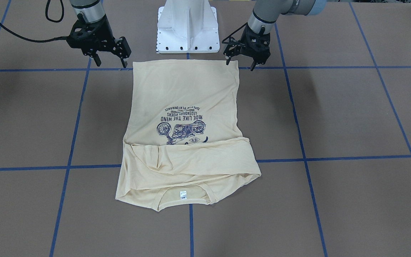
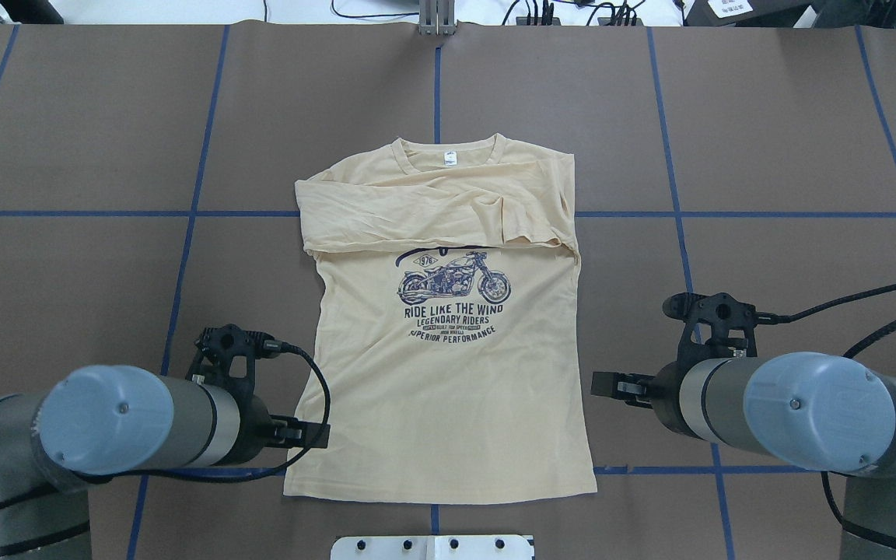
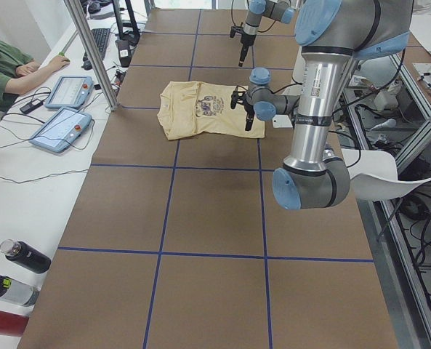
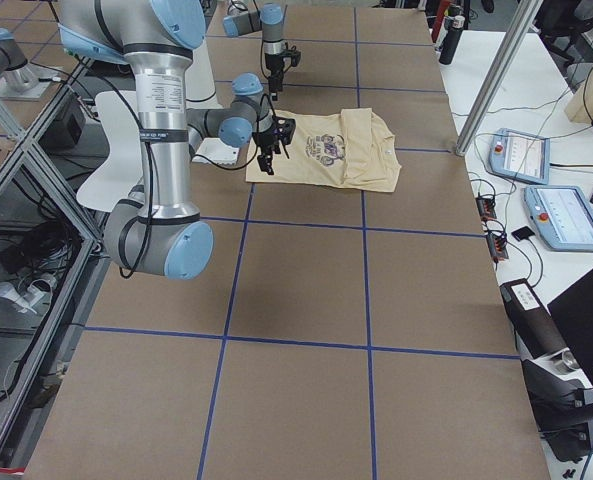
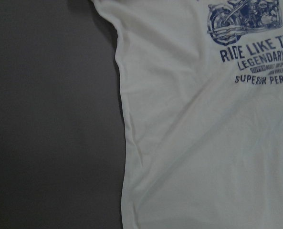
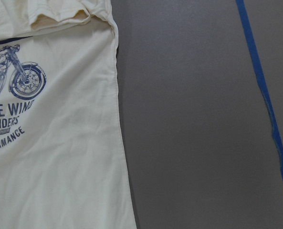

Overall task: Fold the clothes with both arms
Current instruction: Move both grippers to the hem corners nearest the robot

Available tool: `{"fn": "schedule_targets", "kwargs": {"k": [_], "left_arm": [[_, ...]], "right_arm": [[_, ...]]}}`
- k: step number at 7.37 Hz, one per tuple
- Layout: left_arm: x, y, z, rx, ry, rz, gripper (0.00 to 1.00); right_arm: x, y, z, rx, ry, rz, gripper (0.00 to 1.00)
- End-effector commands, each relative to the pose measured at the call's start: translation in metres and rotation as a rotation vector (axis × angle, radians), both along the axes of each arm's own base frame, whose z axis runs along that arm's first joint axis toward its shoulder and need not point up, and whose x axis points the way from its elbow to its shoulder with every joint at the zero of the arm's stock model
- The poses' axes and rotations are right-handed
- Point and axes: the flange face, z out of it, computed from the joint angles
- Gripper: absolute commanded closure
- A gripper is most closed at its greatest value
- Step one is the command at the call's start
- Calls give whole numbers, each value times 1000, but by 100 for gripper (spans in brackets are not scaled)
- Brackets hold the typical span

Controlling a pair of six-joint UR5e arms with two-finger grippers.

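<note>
The pale cream-yellow shirt (image 1: pixel 186 107) lies flat on the brown table, motorcycle print up. Its sleeves are folded across the chest, and the neck label (image 1: pixel 183 194) is at the end far from the robot. It also shows in the overhead view (image 2: pixel 448 389). My left gripper (image 1: pixel 240 65) hovers open and empty just above the hem corner on my left. My right gripper (image 1: pixel 111 64) hovers open and empty just outside the hem corner on my right. The wrist views show only the shirt's side edges (image 5: pixel 127 143) (image 6: pixel 120 129), no fingers.
The white pedestal base (image 1: pixel 187 32) stands right behind the hem. Blue tape lines (image 1: pixel 191 228) cross the table. An operator (image 3: pixel 8 69) sits at a side bench with two tablets (image 3: pixel 59 127) beyond an aluminium post (image 3: pixel 91 54). Bottles (image 3: pixel 22 256) lie there.
</note>
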Motion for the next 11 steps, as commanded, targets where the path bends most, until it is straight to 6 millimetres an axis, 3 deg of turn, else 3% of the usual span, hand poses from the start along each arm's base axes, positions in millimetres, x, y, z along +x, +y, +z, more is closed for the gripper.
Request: {"fn": "schedule_targets", "kwargs": {"k": [1, 2, 3, 7, 11], "left_arm": [[22, 32, 11, -56, -20, -29, 23], [24, 33, 13, -58, -25, -26, 41], [25, 33, 17, -59, -35, -24, 47], [37, 35, 32, -62, -69, -16, 49], [41, 43, 36, -65, -78, -1, 59]], "right_arm": [[-2, 3, 1, -5, 1, 1, 0], [-2, 3, 1, -5, 1, 1, 0], [-2, 3, 1, -5, 1, 1, 0], [-3, 4, 0, -4, -1, -2, 0], [-3, 5, 1, 0, 2, -1, 0]]}}
